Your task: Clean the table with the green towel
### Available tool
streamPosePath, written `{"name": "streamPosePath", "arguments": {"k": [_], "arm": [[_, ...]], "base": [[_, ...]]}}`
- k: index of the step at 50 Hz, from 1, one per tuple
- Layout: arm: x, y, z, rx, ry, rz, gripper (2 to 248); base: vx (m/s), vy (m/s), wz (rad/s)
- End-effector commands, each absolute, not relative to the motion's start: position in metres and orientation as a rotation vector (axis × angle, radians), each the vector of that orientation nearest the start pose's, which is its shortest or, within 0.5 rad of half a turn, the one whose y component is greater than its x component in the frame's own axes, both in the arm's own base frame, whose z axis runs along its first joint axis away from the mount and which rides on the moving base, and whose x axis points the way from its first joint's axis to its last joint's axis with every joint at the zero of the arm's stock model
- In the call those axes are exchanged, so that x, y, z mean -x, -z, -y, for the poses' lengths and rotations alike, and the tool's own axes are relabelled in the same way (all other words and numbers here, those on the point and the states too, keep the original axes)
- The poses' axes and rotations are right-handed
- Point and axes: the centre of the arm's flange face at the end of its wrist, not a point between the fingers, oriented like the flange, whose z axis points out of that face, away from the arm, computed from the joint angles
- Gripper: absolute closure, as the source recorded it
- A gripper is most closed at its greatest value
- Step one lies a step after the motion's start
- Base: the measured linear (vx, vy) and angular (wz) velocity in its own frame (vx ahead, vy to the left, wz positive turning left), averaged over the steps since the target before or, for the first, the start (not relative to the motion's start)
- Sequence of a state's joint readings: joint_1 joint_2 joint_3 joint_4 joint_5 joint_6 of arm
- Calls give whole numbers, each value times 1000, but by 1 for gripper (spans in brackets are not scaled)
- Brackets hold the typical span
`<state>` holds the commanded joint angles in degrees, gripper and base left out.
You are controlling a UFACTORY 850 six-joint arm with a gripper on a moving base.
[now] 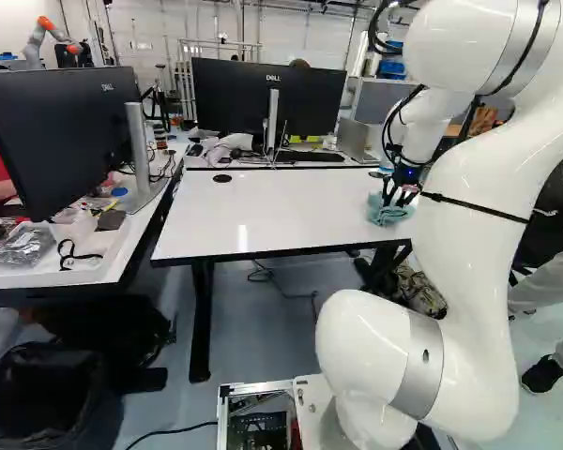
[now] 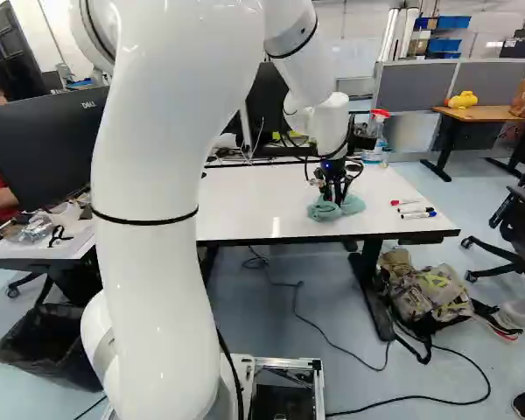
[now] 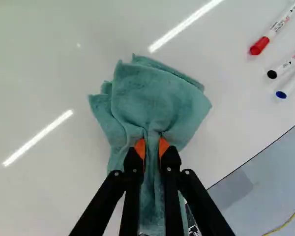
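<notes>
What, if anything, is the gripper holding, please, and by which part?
The gripper holds the green towel by a bunched fold near its middle, pinched between both fingers.

wrist view: table (image 3: pixel 49 187), blue marker (image 3: pixel 292 82) cut off | base views: arm (image 2: pixel 153 262) top cut off

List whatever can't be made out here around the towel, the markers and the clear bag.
- Towel's underside and the table beneath it: wrist view, hidden by the towel itself.
- Far ends of the black-capped marker and blue-capped marker: wrist view, cut off by the edge.
- All markers: left base view, hidden behind the arm.
- Clear bag's contents: left base view, too small.
</notes>
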<state>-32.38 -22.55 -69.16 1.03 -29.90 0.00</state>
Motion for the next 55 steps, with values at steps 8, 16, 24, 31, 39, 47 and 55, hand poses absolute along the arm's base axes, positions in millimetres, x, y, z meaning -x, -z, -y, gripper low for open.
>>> {"name": "streamPosePath", "arguments": {"k": [8,16,24,31,39,47,55], "arm": [[-510,-454,308,3054,464,-876,199],[-519,-454,296,3061,466,-837,199],[-526,-454,281,3068,466,-795,199],[-531,-454,268,3074,464,-757,199],[-537,-454,252,3080,463,-713,199],[-541,-454,237,3085,460,-671,199],[-541,-454,221,3090,455,-632,199]], "base": [[0,0,0],[0,0,0],[0,0,0],[0,0,0],[0,0,0],[0,0,0],[0,0,0]]}}
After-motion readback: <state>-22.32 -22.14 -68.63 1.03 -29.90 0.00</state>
